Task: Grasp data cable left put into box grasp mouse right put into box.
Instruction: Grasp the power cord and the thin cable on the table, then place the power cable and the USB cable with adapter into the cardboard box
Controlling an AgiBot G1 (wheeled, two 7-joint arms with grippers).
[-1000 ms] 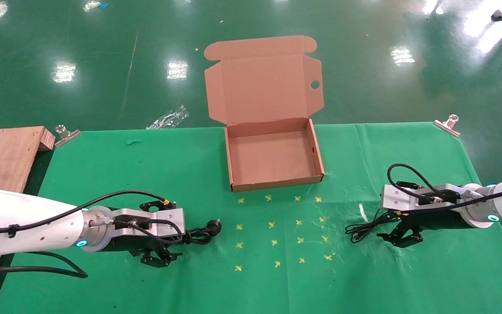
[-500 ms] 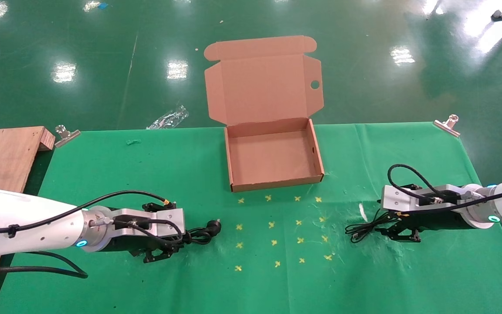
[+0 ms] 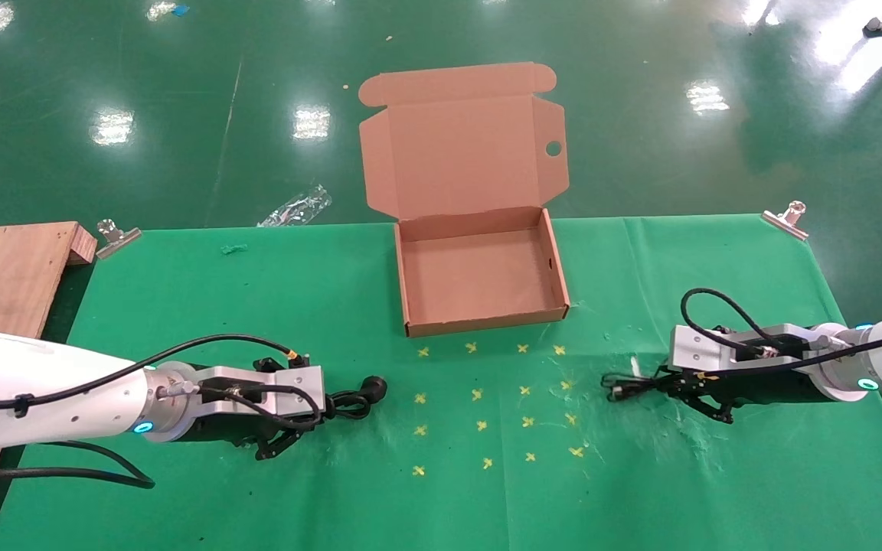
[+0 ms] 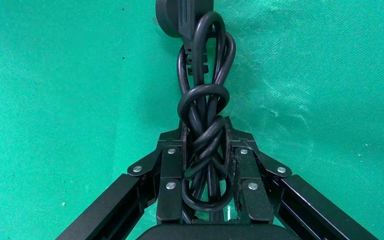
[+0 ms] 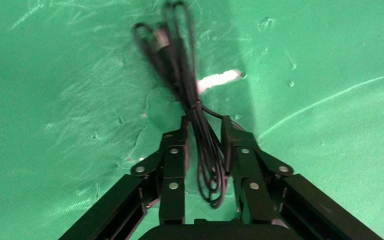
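Cable (image 4: 202, 135) clamped in the left gripper (image 4: 205, 170) lower left; right gripper (image 5: 205, 160) is closing on a thin cord bundle (image 5: 190, 105) at right.

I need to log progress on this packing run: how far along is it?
Nothing is packed yet: the box sits open and empty. In hand: the left gripper is shut on the knotted power cord, and the right gripper is still closing on a thin black cord bundle; no mouse body shows. Left to do: lift both loads and carry them into the box.
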